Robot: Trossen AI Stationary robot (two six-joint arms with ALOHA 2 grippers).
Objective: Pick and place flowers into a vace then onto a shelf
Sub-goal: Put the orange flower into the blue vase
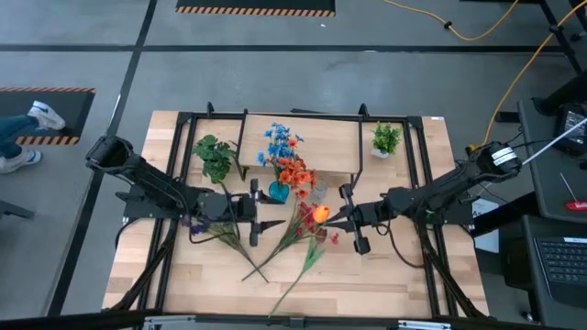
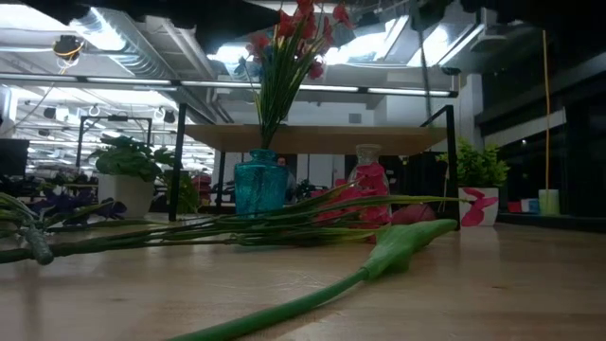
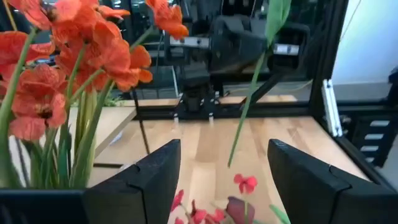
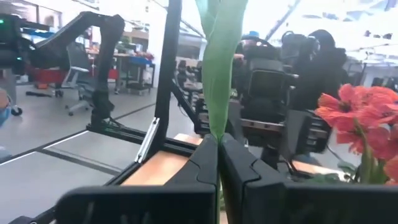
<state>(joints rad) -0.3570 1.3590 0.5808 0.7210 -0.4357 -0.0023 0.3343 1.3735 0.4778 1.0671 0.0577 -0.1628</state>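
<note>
A teal vase (image 1: 278, 192) stands on the table in front of the shelf (image 1: 321, 147) and holds blue and orange flowers (image 1: 286, 158), which show beside my left gripper (image 3: 74, 56). My left gripper (image 1: 266, 214) hangs open just left of the vase, with nothing between its fingers. My right gripper (image 1: 341, 217) is level to the right of the vase, shut on the orange tulip (image 1: 320, 214). Purple flowers (image 1: 198, 225), red flowers (image 1: 307, 229) and a long leafy stem (image 2: 398, 248) lie flat on the tabletop. My right gripper pinches the tulip's green stem and leaf (image 4: 217, 127) between its two shut fingers. The fingers come level from the table's right and lie across the stem. The tulip stands about upright, lifted clear, and its lower stem end (image 3: 231, 162) hangs free above the table.
A clear bottle vase (image 2: 367, 156) stands right of the teal one. Small potted plants stand at the far left (image 1: 213, 156) and far right (image 1: 386, 139). A black metal frame (image 1: 422, 183) rings the table. Bare wood lies along the near edge (image 1: 385, 289).
</note>
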